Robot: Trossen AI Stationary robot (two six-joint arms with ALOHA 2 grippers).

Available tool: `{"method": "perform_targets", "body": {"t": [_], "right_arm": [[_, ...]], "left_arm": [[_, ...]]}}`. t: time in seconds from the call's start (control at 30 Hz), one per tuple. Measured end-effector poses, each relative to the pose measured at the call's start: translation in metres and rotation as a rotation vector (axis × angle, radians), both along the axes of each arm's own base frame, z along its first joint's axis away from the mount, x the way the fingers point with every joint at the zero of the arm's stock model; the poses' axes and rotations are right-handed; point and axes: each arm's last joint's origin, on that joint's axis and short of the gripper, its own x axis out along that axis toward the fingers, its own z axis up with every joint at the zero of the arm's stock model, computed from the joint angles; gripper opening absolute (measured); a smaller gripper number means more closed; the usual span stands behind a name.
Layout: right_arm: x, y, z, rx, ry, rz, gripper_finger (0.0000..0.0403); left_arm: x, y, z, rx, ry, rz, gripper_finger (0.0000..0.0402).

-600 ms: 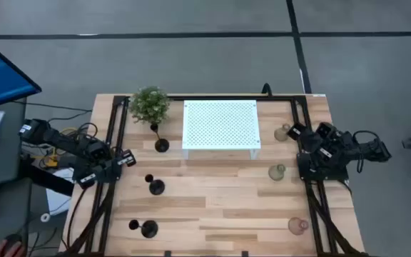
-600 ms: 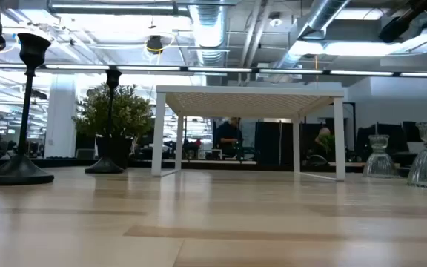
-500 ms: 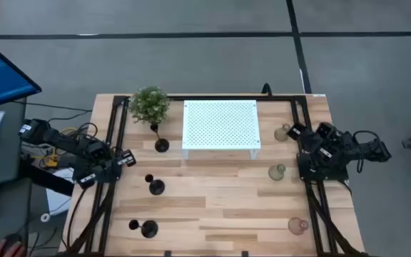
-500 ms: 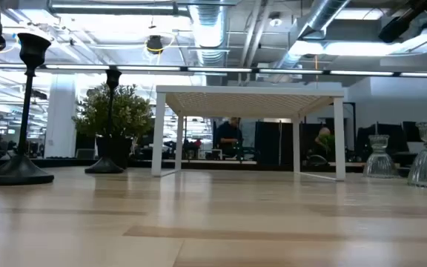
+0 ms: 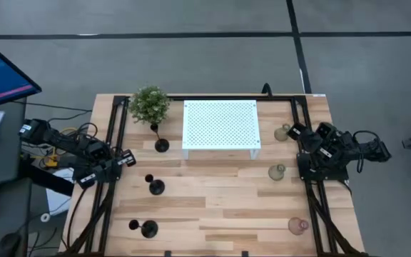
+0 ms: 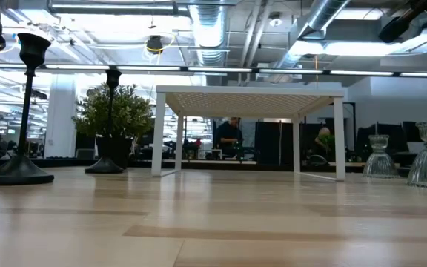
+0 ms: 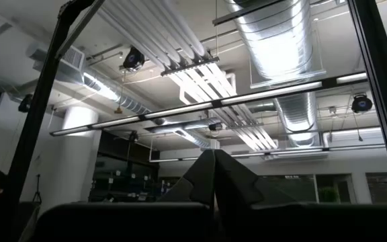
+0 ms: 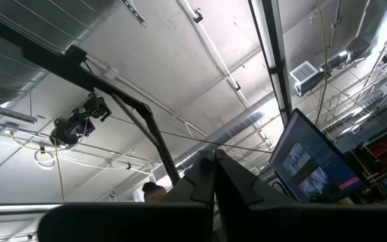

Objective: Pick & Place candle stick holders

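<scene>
The left gripper (image 5: 127, 158) is seen folded at the table's left edge, fingers pressed together and empty. Just beside it, toward the table's middle, three black candle stick holders (image 5: 156, 187) are stood. The white perforated stand (image 5: 220, 123) is placed centrally. Three translucent holders (image 5: 277, 171), seemingly glass, are ranged near the right gripper (image 5: 296, 130), likewise closed on nothing.

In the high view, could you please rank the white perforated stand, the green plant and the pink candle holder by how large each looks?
1. White perforated stand, clearly the largest.
2. Green plant, noticeably smaller.
3. Pink candle holder, the smallest.
The overhead camera sees all three at a similar distance, so the order looks dependable.
</scene>
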Motion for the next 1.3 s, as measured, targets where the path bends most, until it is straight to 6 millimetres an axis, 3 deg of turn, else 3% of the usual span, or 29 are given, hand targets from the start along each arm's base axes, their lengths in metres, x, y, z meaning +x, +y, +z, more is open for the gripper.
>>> {"method": "perform_targets", "body": {"t": [1.3], "right_arm": [[0.0, 0.0, 0.0, 0.0, 0.0, 0.0, 0.0]], "left_arm": [[0.0, 0.0, 0.0, 0.011, -0.02, 0.021, 0.0008]]}}
